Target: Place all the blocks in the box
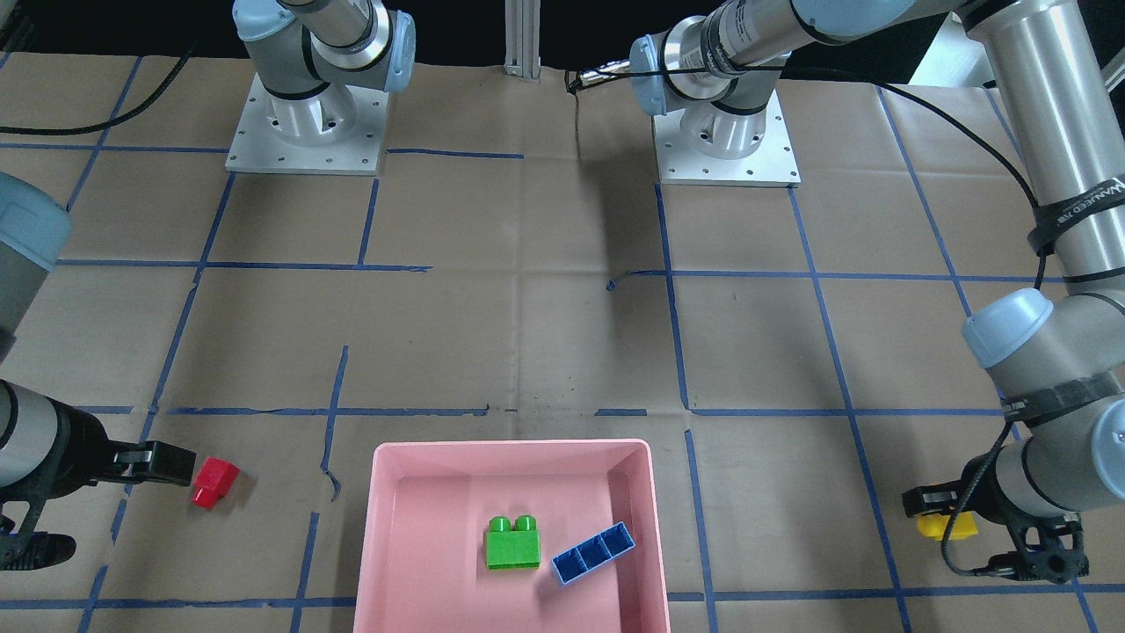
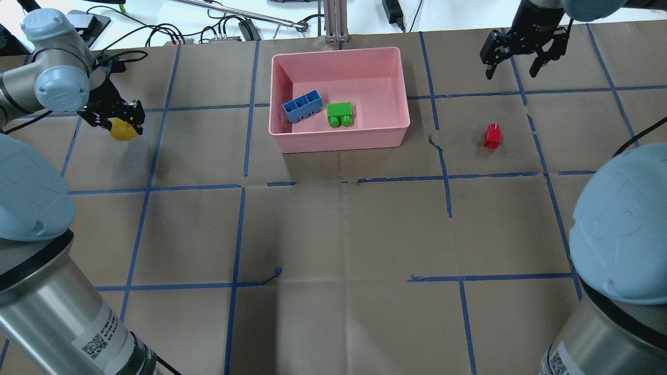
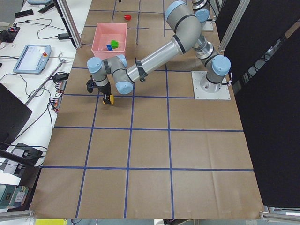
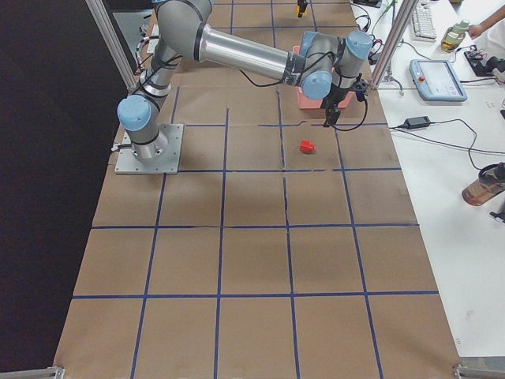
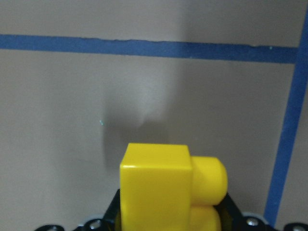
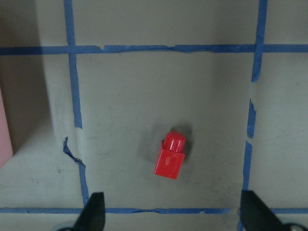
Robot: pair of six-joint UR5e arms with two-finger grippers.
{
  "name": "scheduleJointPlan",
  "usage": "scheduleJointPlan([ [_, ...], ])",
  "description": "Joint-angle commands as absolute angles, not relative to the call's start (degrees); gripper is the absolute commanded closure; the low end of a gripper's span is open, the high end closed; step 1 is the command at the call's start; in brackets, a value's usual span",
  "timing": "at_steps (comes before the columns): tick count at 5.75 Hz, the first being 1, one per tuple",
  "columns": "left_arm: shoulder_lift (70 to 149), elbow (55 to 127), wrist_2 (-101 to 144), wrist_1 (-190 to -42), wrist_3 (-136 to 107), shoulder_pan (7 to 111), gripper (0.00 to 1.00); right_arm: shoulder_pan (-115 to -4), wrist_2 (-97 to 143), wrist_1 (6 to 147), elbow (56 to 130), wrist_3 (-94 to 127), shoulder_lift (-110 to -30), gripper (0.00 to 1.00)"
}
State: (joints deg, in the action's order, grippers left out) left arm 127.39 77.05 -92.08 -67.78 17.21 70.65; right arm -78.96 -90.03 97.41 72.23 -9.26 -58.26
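The pink box (image 2: 344,139) stands at the table's far middle and holds the green brick (image 2: 340,114) and the blue brick (image 2: 302,105), hollow side up. My left gripper (image 2: 125,124) is shut on the yellow brick (image 2: 124,131), left of the box. In the left wrist view the yellow brick (image 5: 163,187) hangs over bare table with its shadow below. The red brick (image 2: 492,136) lies on the table right of the box. My right gripper (image 2: 512,72) is open and empty, above and beyond the red brick, which sits between the fingers (image 6: 94,214) in the right wrist view (image 6: 171,156).
Blue tape lines grid the brown table. The two arm bases (image 1: 308,132) (image 1: 725,145) stand at the robot's side. Cables and a pendant (image 3: 30,56) lie beyond the far table edge.
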Motion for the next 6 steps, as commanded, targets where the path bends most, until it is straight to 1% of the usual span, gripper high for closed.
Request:
scheduleJointPlan([
  [1, 122.71, 77.43, -86.33, -69.43, 8.69, 80.27, 1.0, -78.57, -89.74, 104.11, 79.33, -5.81, -57.57, 0.02],
  [2, 121.91, 76.47, -83.52, -68.65, 0.61, 86.34, 1.0, -78.57, -89.91, 108.24, 81.71, -5.97, -56.52, 0.02],
  [3, 121.9, 76.46, -77.75, -66.47, -7.82, 91.36, 1.0, -78.57, -90.17, 110.98, 82.35, -5.89, -54.34, 0.02],
  [4, 122.34, 77.33, -74.56, -60.44, -13.74, 94.8, 1.0, -78.57, -90.26, 111.01, 82.53, -5.89, -53.45, 0.06],
  [5, 124.43, 78.13, -74.62, -55.42, -15.36, 97.71, 1.0, -78.57, -90.35, 111.09, 84.18, -5.8, -53.44, 0.09],
  [6, 124.02, 78.83, -74.79, -54.94, -14.68, 98.26, 0.1, -78.57, -90.26, 111.18, 85.07, -5.8, -53.52, 0.2],
])
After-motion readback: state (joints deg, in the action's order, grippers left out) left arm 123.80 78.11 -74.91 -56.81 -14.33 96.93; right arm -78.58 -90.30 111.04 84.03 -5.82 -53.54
